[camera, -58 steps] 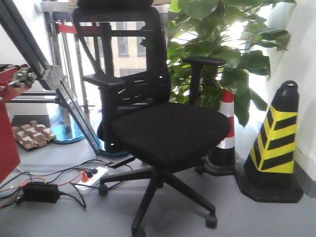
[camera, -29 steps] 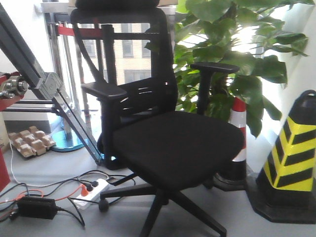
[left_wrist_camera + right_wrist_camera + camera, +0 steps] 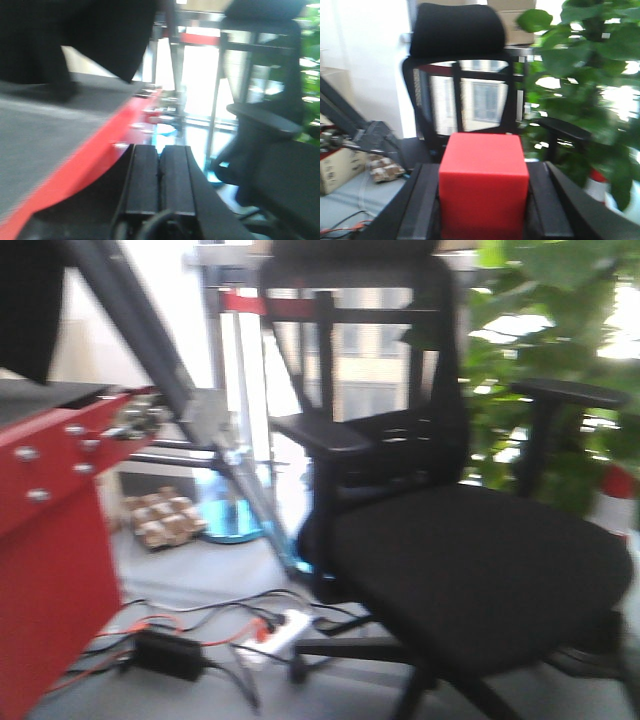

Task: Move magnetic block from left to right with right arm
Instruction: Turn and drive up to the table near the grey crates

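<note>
Chair (image 3: 457,30) behind; right gripper (image 3: 485,207) (blurred) clamps magnetic block (image 3: 483,185).

Front view low, near office chair (image 3: 480,570), wrist views level over left gripper (image 3: 160,175), right gripper (image 3: 482,200), all sharing chair

**Right wrist view.** The blurred black right claw (image 3: 483,202) is gripping a smooth bright-red cube (image 3: 483,175) between its two flat black fingers (image 3: 422,205). One finger is pressing on the cube's left face and the other on its right face.

**Left wrist view.** The black left claw (image 3: 160,172) is pointing forward and roughly level. Its two long pads (image 3: 142,175) are lying flat against each other, showing only a thin seam between them.
</note>
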Available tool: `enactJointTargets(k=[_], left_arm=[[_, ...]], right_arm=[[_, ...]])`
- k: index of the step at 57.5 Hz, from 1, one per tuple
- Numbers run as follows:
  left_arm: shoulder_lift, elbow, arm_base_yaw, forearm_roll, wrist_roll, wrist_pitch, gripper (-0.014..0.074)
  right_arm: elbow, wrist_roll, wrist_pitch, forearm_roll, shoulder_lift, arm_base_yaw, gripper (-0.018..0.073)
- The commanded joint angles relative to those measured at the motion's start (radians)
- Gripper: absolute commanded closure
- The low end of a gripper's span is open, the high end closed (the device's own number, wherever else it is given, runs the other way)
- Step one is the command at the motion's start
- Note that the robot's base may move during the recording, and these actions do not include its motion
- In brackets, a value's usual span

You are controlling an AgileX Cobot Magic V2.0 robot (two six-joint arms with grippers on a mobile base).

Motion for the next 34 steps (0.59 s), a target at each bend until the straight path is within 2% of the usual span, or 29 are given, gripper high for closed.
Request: enactJointTargets(k=[1,34], left_arm=[[-0.007,0.008,0.000,-0.003,-0.007,-0.083,0.0722],[-0.007,0.008,0.000,-0.003,-0.007,-0.083,0.0722]], right_arm=[[-0.031,-0.010,-0.087,0.002,0.011,-0.003,0.0230],[-0.031,-0.010,-0.087,0.002,0.011,-0.003,0.0230]])
